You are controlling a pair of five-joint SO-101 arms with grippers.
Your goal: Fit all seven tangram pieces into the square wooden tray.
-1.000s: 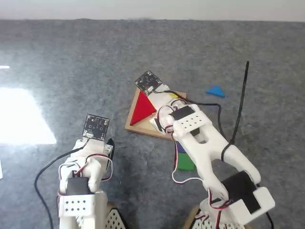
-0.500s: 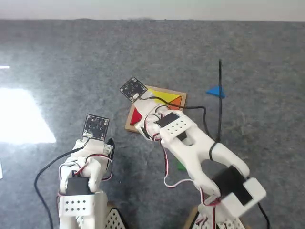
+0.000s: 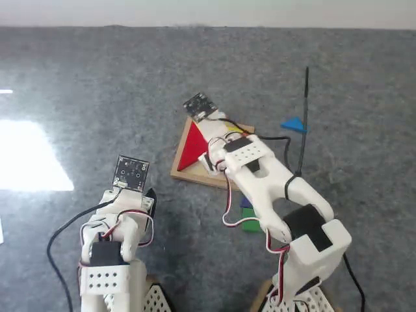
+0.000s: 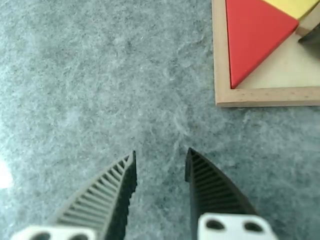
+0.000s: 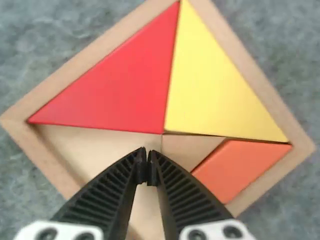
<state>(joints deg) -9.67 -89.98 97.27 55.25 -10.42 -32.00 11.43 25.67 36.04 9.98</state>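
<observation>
Right claw (image 5: pixel 147 167) is sitting clenched, tips pressed together, nothing in it. It's hanging over the bare floor of the tray (image 5: pixel 80 150), right by the spot where the red triangle (image 5: pixel 120 95) and yellow triangle (image 5: pixel 210 95) are meeting. Can't tell if the tips are touching the wood.

Four pieces are lying in the tray: red and yellow are sharing one long edge, and the orange piece (image 5: pixel 240 167) is sitting in a corner against the yellow one's other side, next to a small wood-coloured triangle. The rest of the floor is showing bare wood.

Left claw (image 4: pixel 161 155) is hovering released, jaws apart, gripping nothing, over the grey mat (image 3: pixel 97 78) near a tray corner, the one on the red triangle's side.

From the high view, the blue triangle (image 3: pixel 294 123) is lying on the mat well apart from the tray, past my right arm. The green piece (image 3: pixel 250 225) and a dark blue piece (image 3: pixel 246 203) are lying outside the tray, partly hidden under my right arm.
</observation>
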